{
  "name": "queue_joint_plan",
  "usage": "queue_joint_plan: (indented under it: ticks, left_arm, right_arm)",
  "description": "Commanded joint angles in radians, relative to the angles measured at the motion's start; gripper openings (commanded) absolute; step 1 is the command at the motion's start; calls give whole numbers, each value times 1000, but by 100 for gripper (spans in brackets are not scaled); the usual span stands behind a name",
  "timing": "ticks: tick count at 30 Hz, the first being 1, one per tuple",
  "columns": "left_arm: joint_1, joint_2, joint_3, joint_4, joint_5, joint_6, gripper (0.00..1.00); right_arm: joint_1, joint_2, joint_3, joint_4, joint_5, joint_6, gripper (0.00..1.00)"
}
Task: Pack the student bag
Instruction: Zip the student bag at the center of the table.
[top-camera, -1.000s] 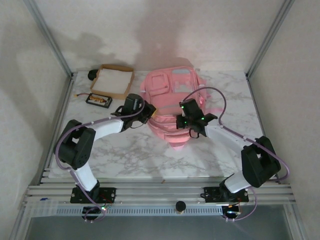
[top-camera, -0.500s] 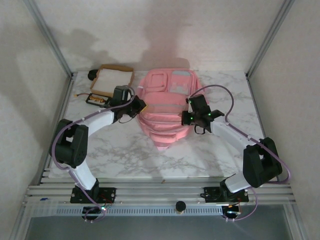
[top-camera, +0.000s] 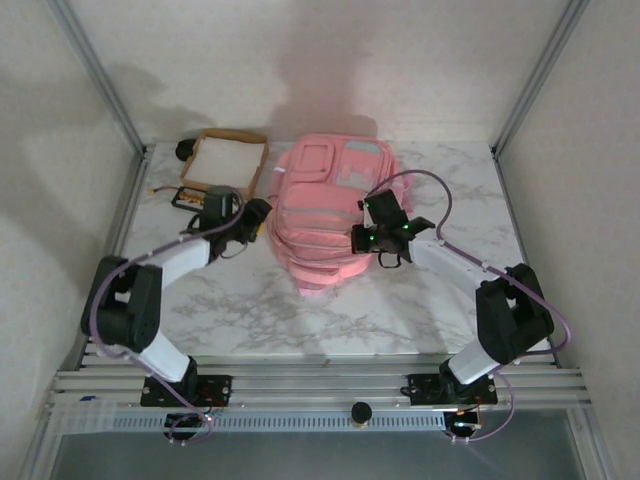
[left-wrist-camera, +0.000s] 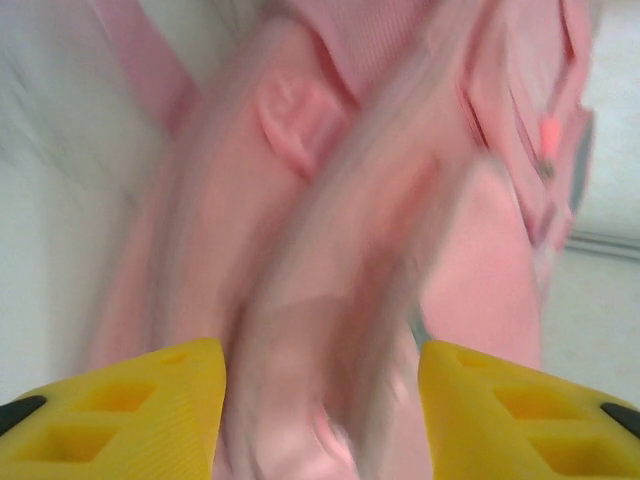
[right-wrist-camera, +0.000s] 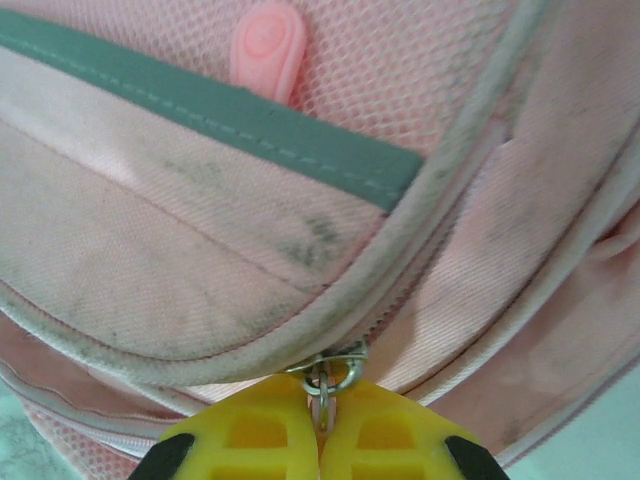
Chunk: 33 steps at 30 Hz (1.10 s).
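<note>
Zipping seems in hand: the right gripper (right-wrist-camera: 320, 442) clamps the zipper pull (right-wrist-camera: 325, 380) of the student bag (top-camera: 330, 215), the left gripper (left-wrist-camera: 320, 400) gapes empty with fabric just ahead; next, draw the pull along its track.

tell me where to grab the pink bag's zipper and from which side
Pinch the small metal zipper ring on the curved seam of the student bag, from its right side. It stands free of the fabric, thin and flat; the right gripper is shut on it.
</note>
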Motion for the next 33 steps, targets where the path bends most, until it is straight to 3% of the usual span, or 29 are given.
queue_joint_plan:
  ticks: [1,6,10,17,20,25,33]
  left_arm:
    - [-129,-65,-53,240,-51,-245,55]
    - [-288,20,12,235,-137,-331,52]
    - [-334,80,-3,317,-163,-431,49]
    - [-354,169,109,238,-226,-431,38]
    - [-390,130,55,246,-202,-507,42]
    - [-434,57,-54,263,-293,-578,47]
    - [-458,220,63,291,-275,-597,46]
  right_arm:
    - [23,8,20,-1,19,19,0]
    - [24,9,19,6,26,13,0]
    - [24,1,21,5,42,7,0]
    - [24,-1,10,11,54,-2,0]
    - [22,3,18,-12,84,3,0]
    - [22,-7,5,22,64,1,0]
    - [22,2,1,35,58,-9,0]
